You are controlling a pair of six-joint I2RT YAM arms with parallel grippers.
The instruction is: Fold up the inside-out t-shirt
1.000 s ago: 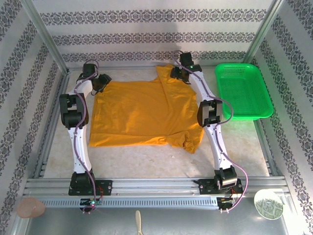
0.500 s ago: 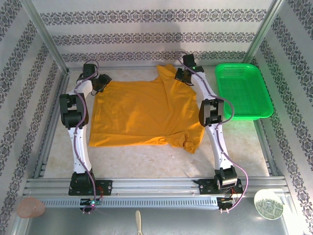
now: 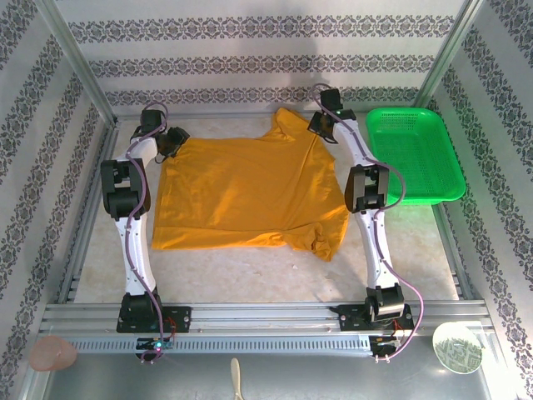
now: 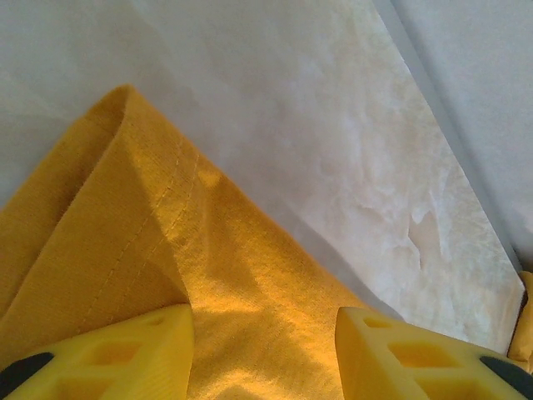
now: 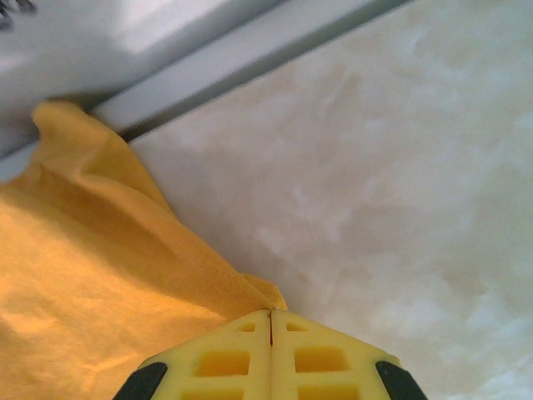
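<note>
a: so, where is the t-shirt [image 3: 241, 187] right now?

b: spread almost flat on the counter [image 3: 250, 271], lying sideways between the two arms, hem to the left and sleeves to the right. the near sleeve is bunched at the near right corner. the green basket [image 3: 414, 154] sits off to the right, apart from the cloth.

a: and the pincers?

b: the right pincer [image 5: 271, 321] is clenched, jaws pressed together. the cloth's far right edge runs straight into its tips, so i take it to be grasping the t-shirt there. the left pincer [image 4: 265, 346] is released: its fingers [image 4: 117, 350] stand apart, with cloth near the far left hem corner lying loose between them.

a: which step would you call that?

b: an early one, i'd say. no real fold is made. it looks like setting up the far edge, with one corner pinched and the other only straddled, either to pull the cloth taut or to start the first fold.

a: what does the next move ask for?

b: the left pincer has to close on that hem corner, low enough to catch the fabric rather than graze it. then both arms should lift and travel at the same pace, so the far edge comes over straight. the crumpled near sleeve probably wants smoothing too, or it gets buried in the fold.
</note>
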